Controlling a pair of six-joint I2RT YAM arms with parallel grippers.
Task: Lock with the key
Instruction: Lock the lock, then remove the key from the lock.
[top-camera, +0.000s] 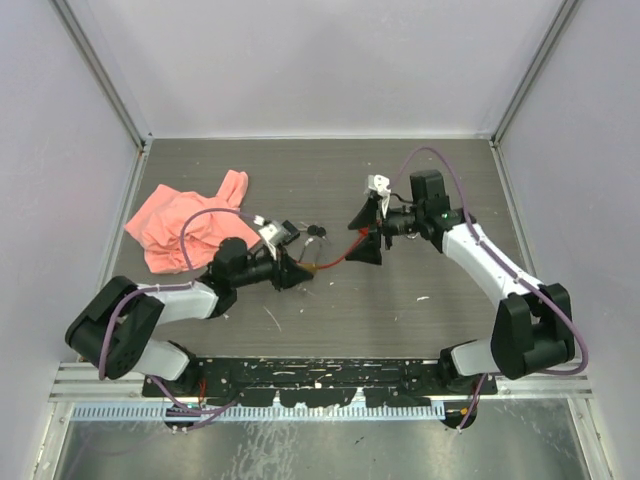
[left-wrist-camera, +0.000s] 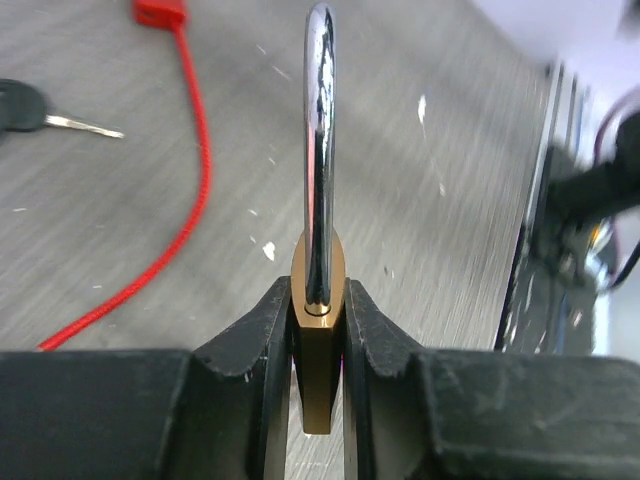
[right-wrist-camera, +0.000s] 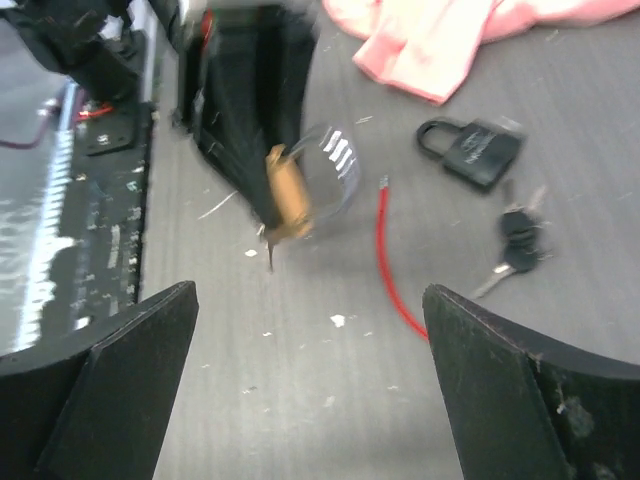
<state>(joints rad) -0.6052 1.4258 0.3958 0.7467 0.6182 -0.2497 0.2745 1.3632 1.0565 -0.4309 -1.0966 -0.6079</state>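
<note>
From my console, the left gripper is closed tight on the brass padlock. Its two fingers press the flat sides of the body, and the silver shackle stands straight up out of them. It holds the lock well above the desk, around the middle and a little toward the left edge. The right gripper faces it from the right-hand side with its fingers spread wide and nothing between them. In the right wrist view the brass body is blurred. A thin dark sliver sticks out below it, and I cannot tell whether that is a key. A bunch of keys with black heads lies flat on the desk beyond the brass lock, toward the far edge. Just beside them is a black padlock with its shackle shut. There is some marking on its face, but it is too smeared for me to read, and I can make out no brand or lettering on the brass one either. A red cable curves across the desk between the two grippers. A crumpled pink cloth sits by the left edge.
</note>
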